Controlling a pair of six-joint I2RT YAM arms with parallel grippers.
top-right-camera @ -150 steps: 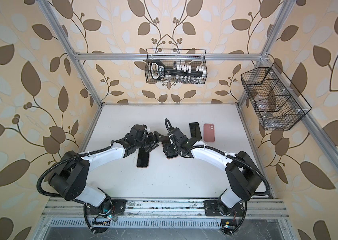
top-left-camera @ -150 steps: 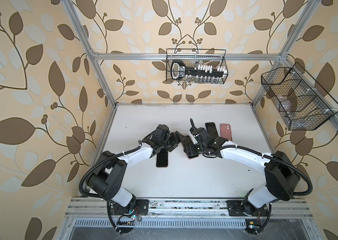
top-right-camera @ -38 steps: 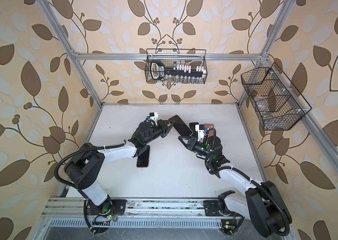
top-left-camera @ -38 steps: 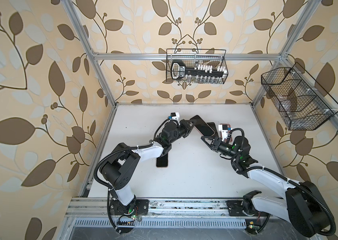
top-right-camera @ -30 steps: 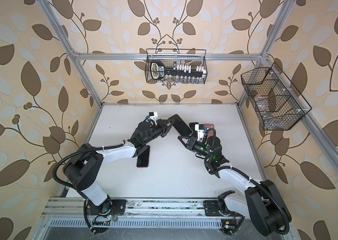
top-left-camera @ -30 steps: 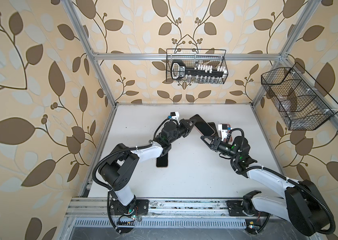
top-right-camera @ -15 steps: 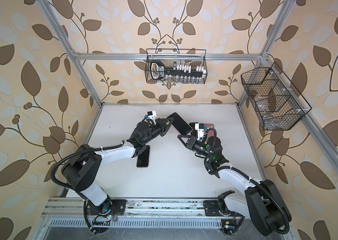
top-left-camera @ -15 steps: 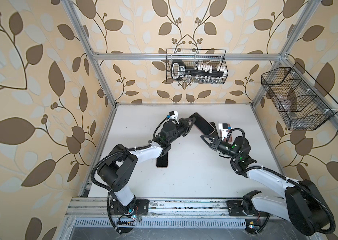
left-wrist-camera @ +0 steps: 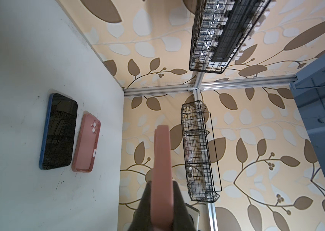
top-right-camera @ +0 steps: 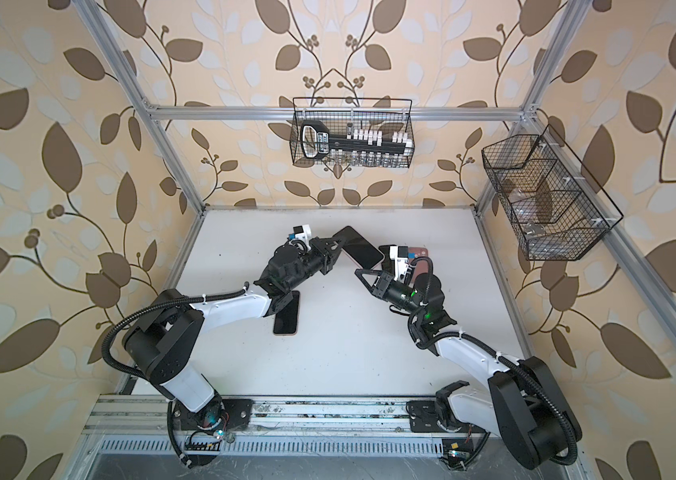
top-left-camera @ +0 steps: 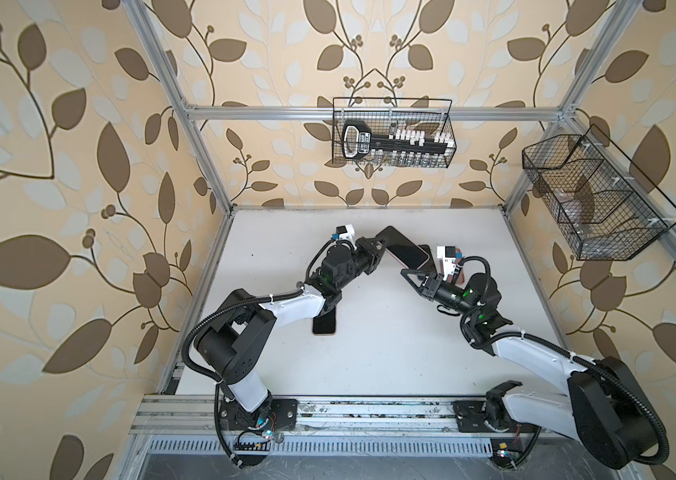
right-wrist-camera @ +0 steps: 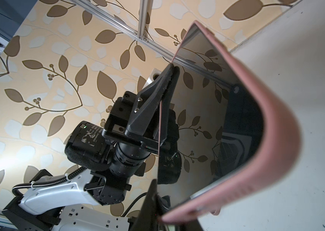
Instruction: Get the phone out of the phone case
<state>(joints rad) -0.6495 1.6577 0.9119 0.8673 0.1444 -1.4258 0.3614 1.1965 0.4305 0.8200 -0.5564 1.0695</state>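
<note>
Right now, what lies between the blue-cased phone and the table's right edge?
A pink case, open side up, beside the blue-cased phone on the table; the left wrist view shows it.

cased phone [top-left-camera: 405, 253] — above table [top-left-camera: 369, 365], centre-back | spare phone [top-left-camera: 324, 326] — front-left of it

Long wire basket [top-left-camera: 390, 164] on back wall, divided wire basket [top-left-camera: 619, 245] on side wall

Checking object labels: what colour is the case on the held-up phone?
The phone case is pink, seen best in the right wrist view.
</note>
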